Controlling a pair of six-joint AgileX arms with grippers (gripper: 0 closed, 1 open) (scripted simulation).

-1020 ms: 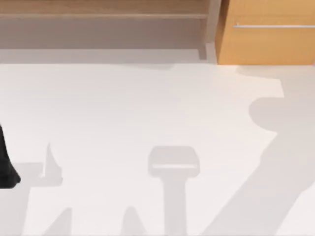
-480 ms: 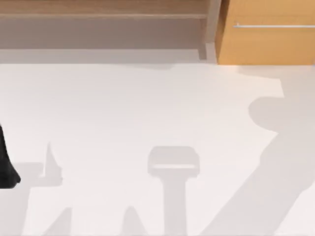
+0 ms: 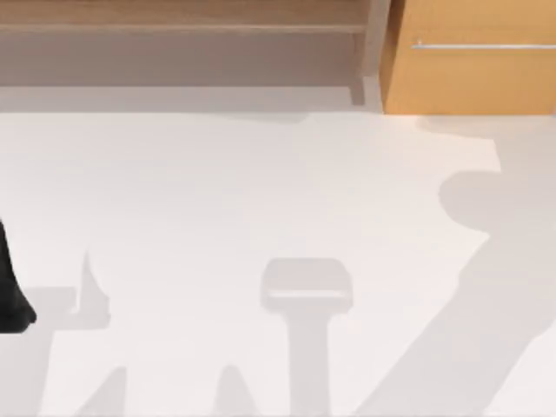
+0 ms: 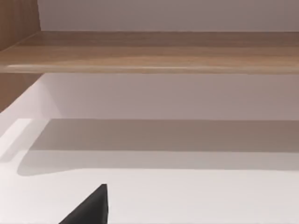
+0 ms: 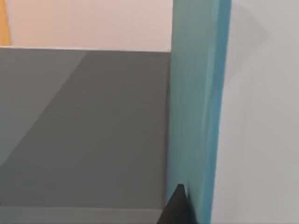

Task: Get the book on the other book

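The white bench (image 3: 261, 200) lies bare in the top view apart from grey shadows, with a wooden shelf unit (image 3: 182, 43) along its far edge and an orange-brown cabinet with a thin metal handle (image 3: 473, 56) at the far right. A black part of the left arm (image 3: 10, 291) shows at the bench's left edge. In the left wrist view a dark tip of the left hand (image 4: 91, 207) sits low over the white surface, facing the wooden shelf board (image 4: 149, 51); how far open this hand is cannot be told. In the right wrist view a tall teal book (image 5: 196, 107) stands upright on edge, and a black fingertip of the right hand (image 5: 176, 207) touches its lower part; whether that hand is clamped on the book cannot be told.
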